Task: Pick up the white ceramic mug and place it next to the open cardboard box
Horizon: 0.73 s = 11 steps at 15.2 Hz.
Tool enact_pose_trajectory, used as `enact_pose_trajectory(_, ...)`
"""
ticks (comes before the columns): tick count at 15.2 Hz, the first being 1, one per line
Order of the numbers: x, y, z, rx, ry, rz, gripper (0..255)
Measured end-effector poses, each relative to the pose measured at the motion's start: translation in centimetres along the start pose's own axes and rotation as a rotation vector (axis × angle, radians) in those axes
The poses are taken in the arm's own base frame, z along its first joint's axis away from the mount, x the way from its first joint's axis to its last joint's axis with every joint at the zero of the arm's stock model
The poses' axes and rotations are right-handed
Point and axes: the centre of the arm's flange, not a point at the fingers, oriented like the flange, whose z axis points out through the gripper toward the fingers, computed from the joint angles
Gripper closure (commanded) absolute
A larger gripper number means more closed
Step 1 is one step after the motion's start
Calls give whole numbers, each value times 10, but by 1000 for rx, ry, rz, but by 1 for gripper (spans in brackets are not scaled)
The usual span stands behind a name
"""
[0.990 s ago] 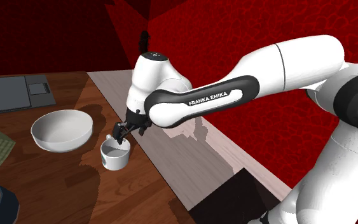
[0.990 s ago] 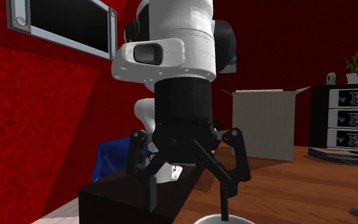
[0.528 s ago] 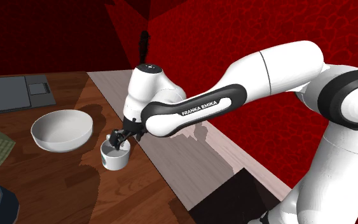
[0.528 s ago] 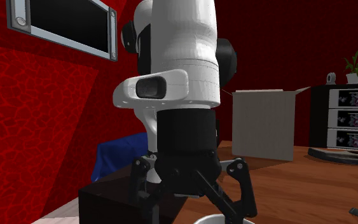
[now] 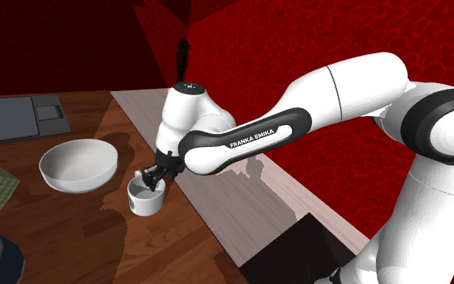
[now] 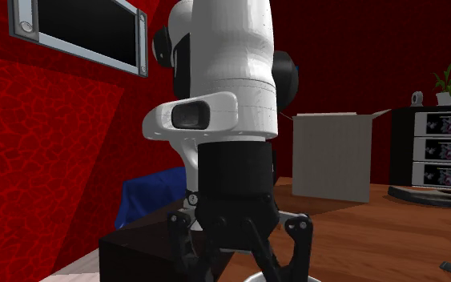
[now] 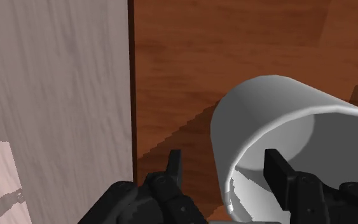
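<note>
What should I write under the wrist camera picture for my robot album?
Open black gripper astride the white mug, one finger inside, one outside, over a brown wooden table.

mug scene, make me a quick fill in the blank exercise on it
The white mug stands on the wooden table beside a white ____.
One finger of the gripper is outside the mug's wall, the other is ____ it.
The cardboard box has its flaps ____.
Missing: bowl, inside, open.
</note>
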Motion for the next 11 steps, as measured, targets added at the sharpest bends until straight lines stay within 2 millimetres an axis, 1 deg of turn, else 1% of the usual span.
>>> enact_pose_trajectory(9,0,0,0,0,0,0,255)
enact_pose_trajectory(11,1,0,-7,0,0,0,255)
